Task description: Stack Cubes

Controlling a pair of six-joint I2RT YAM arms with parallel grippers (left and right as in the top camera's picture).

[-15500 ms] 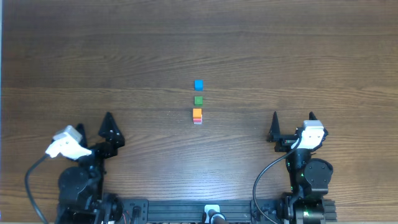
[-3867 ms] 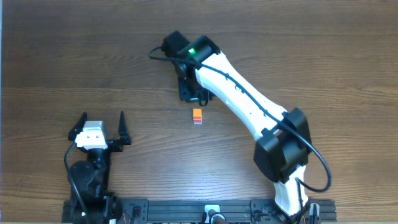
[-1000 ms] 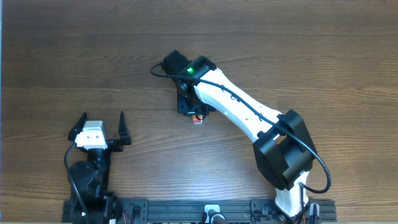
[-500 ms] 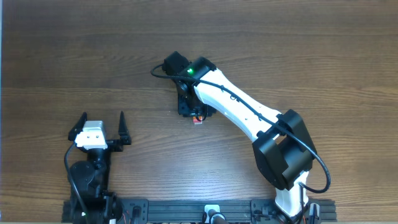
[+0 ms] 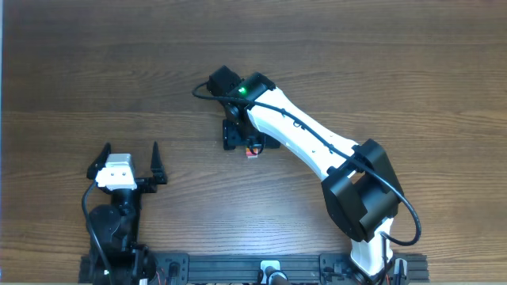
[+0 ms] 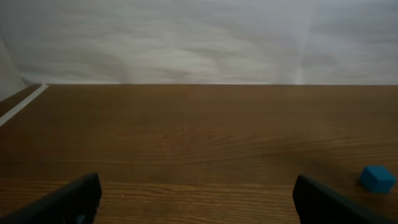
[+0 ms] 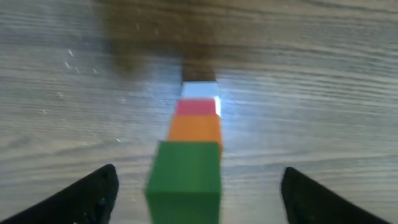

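Two grippers show from above. My left gripper (image 5: 130, 152) sits near my base on the left, spread wide and empty. My right gripper (image 5: 247, 138) hangs over the cube stack (image 5: 252, 152) at mid-table and covers most of it.

From my left wrist, the blue cube (image 6: 377, 178) lies alone on the wooden table (image 6: 186, 137), farther out and toward the middle.

From my right wrist, the green cube (image 7: 185, 177) tops the orange cube (image 7: 194, 129), red cube (image 7: 198, 107) and white cube (image 7: 200, 90). My fingers stand well apart on either side, touching nothing.

I judge the release done. I should rise straight up with the fingers wide, since a sideways brush could topple the column.
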